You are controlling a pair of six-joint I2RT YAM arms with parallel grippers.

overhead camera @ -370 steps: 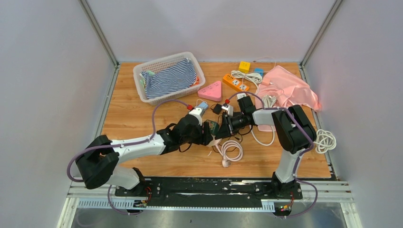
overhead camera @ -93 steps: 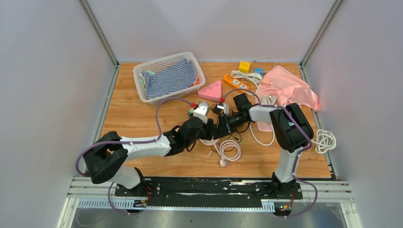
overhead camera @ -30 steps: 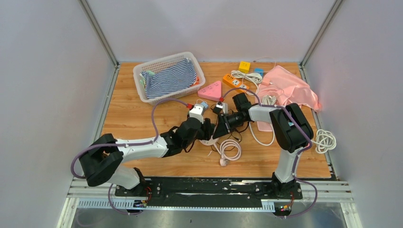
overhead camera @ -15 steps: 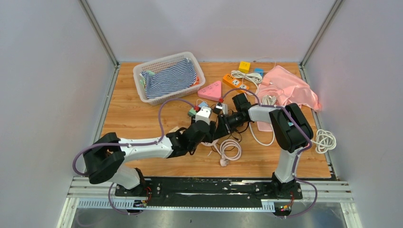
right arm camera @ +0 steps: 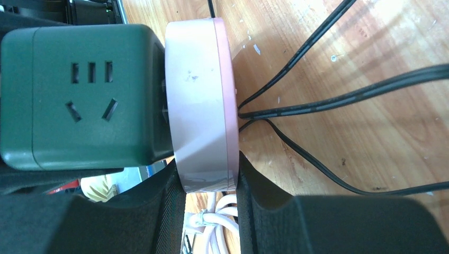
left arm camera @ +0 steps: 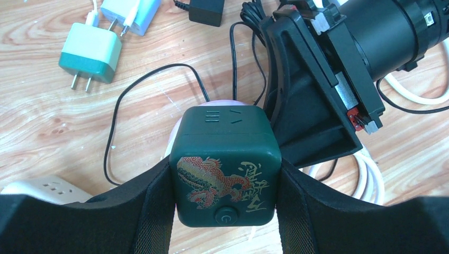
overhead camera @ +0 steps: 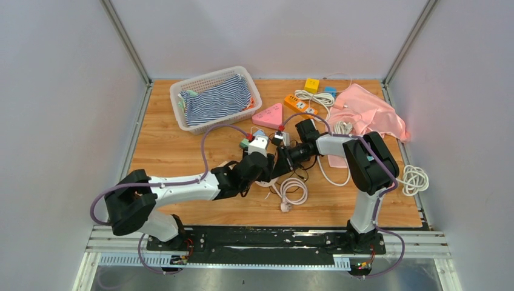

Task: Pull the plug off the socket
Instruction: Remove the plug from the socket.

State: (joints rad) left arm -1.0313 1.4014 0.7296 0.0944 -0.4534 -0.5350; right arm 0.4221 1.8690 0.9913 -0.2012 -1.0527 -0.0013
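Observation:
A dark green cube plug (left arm camera: 225, 169) with a dragon print is clamped between the fingers of my left gripper (left arm camera: 225, 209). Its back sits against the flat face of a round pink socket (right arm camera: 198, 106), with only a thin gap between them. In the right wrist view the green cube (right arm camera: 79, 95) lies left of the disc. My right gripper (right arm camera: 210, 185) is shut on the rim of the pink socket. From above, the left gripper (overhead camera: 265, 171) and the right gripper (overhead camera: 280, 165) meet nose to nose at mid-table.
Black cords (right arm camera: 328, 100) run from the socket across the wood. A teal charger (left arm camera: 90, 53), a black adapter (left arm camera: 206, 10) and a white power strip (left arm camera: 42, 188) lie nearby. A coiled white cable (overhead camera: 294, 191), a basket (overhead camera: 182, 91) and a pink cloth (overhead camera: 370, 115) surround the spot.
The left gripper has shifted slightly forward. Both grippers keep their holds.

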